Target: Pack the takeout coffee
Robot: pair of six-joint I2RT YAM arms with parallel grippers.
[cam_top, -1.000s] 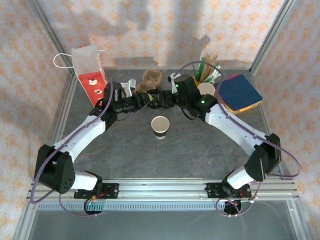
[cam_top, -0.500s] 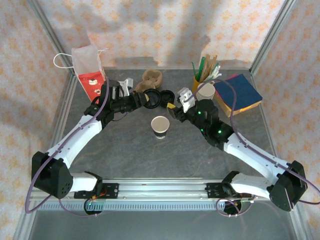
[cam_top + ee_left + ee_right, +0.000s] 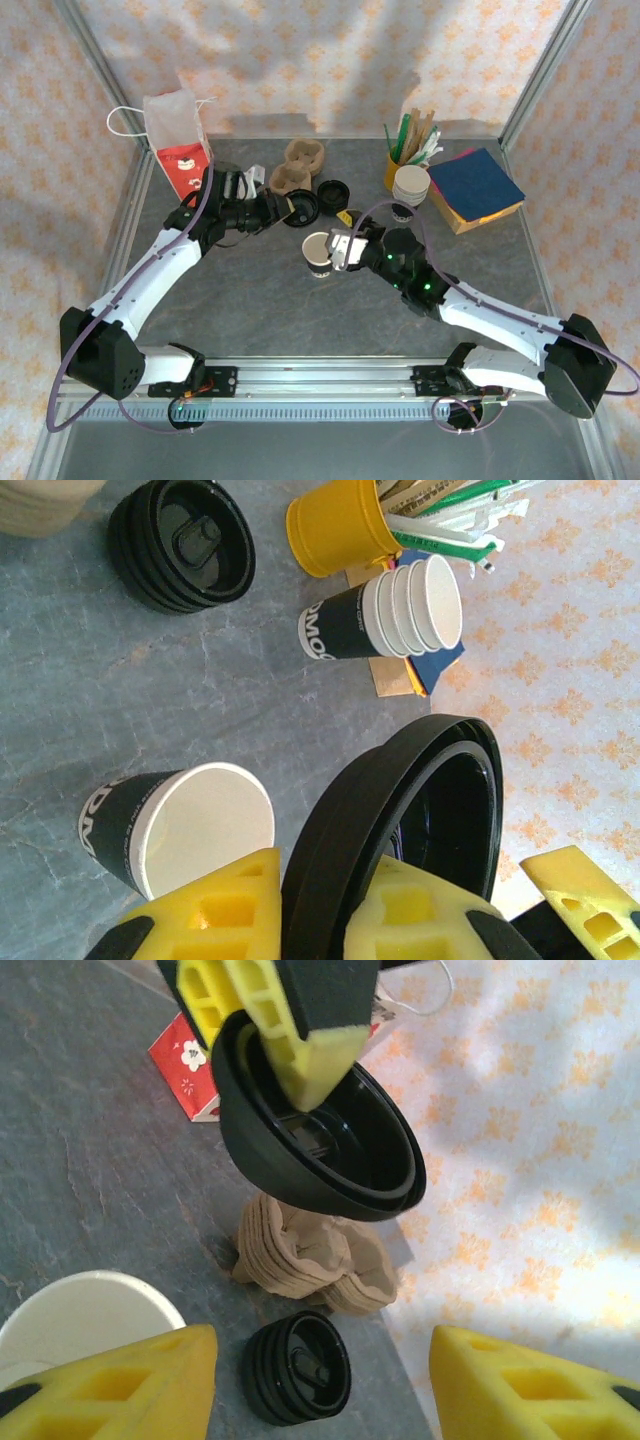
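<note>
**Where things sit on the table**

We find the open cup near the middle of the table. The right gripper is just to its right. Just beyond the cup is the lid, held in the left gripper. Farther back lies the cup carrier, with the lid stack to its right. The bag stands far left. The cup stack stands far right, before the holder.
</note>
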